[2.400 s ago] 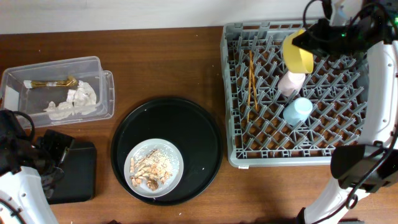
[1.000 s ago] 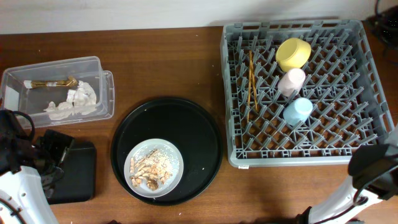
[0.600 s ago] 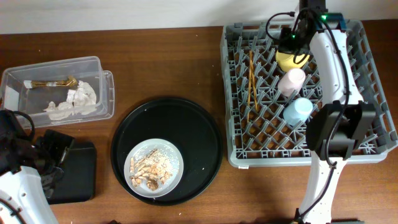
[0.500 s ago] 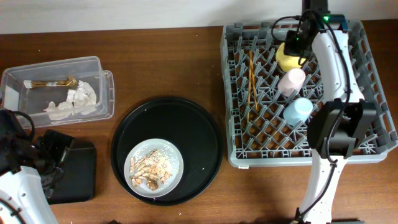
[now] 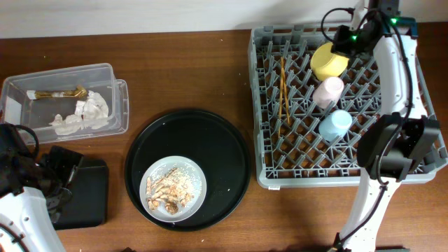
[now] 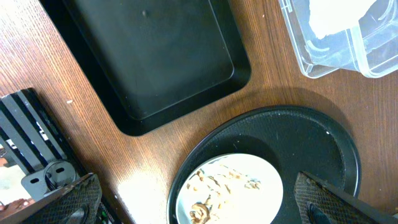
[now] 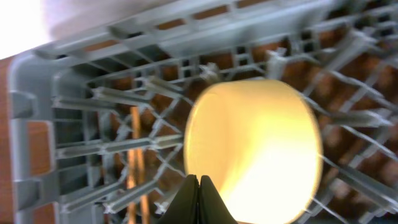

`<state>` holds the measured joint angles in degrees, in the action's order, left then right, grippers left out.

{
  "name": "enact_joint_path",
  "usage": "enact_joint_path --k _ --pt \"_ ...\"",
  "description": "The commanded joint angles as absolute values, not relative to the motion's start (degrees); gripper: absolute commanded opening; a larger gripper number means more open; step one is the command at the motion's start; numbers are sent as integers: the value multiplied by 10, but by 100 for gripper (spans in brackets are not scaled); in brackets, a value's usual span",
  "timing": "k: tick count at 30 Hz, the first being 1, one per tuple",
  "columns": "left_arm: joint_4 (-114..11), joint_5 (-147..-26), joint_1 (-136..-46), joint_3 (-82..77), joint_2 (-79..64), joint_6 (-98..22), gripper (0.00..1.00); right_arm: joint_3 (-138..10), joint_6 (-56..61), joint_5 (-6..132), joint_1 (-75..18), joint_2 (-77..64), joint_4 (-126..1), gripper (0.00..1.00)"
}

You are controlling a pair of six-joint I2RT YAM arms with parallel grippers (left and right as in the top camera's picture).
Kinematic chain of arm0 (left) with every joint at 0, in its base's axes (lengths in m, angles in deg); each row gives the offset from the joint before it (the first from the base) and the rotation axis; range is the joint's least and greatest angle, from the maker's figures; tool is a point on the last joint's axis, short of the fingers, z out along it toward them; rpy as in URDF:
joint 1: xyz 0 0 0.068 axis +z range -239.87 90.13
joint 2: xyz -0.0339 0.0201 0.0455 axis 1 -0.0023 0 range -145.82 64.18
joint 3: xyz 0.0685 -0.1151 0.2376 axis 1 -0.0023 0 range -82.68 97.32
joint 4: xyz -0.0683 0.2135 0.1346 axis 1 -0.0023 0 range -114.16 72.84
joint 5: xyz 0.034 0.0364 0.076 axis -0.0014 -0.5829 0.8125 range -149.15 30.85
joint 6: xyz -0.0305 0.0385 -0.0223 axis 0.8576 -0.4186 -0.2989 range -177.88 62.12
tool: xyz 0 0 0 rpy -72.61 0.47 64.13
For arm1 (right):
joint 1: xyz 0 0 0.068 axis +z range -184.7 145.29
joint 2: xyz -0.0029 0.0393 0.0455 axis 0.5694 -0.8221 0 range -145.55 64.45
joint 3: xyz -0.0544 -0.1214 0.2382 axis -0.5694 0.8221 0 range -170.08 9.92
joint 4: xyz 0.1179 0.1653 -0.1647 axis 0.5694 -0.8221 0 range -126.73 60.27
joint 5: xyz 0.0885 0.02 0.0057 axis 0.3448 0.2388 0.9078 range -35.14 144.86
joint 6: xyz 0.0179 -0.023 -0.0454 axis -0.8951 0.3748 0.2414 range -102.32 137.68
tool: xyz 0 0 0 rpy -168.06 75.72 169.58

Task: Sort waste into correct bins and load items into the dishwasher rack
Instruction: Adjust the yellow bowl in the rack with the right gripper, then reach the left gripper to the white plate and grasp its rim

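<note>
Your right gripper (image 7: 199, 181), pinched closed and empty, hangs over the yellow bowl (image 5: 327, 63) at the dishwasher rack's (image 5: 260, 105) far edge. Retreat low and you'll likely topple it.

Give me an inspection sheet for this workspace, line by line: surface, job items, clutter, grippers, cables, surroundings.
Surface: brown wooden table.
Job's things: yellow bowl, pink cup, light-blue cup and chopsticks sit in the grey rack. The white plate with food scraps rests on the round black tray. Napkins and the brown wrapper lie in the clear tub. The shallow black tray is empty.
Clutter: nothing seen.
Grippers: left gripper open, holding nothing; right gripper shut, empty, by the yellow bowl.
Cables: black cable loops by the right arm.
Surroundings: pale wall behind the table.
</note>
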<state>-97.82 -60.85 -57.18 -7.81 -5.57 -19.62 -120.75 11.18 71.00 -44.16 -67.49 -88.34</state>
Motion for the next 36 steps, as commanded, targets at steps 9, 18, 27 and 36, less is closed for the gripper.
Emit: enact_joint_path --k 9,18,27,36 --pt "-978 -609 -571 -75 -53 -193 99 -1213 -48 363 -434 -719 -956 4" --pt "-978 -609 -571 -75 -53 -193 99 -1213 -53 483 -443 -528 -1002 4" --pt "-978 -609 -571 -75 -53 -193 99 -1213 -51 603 -446 -413 -1141 98" --pt "-978 -609 -571 -75 -53 -193 99 -1212 -53 519 -558 -414 -1196 98"
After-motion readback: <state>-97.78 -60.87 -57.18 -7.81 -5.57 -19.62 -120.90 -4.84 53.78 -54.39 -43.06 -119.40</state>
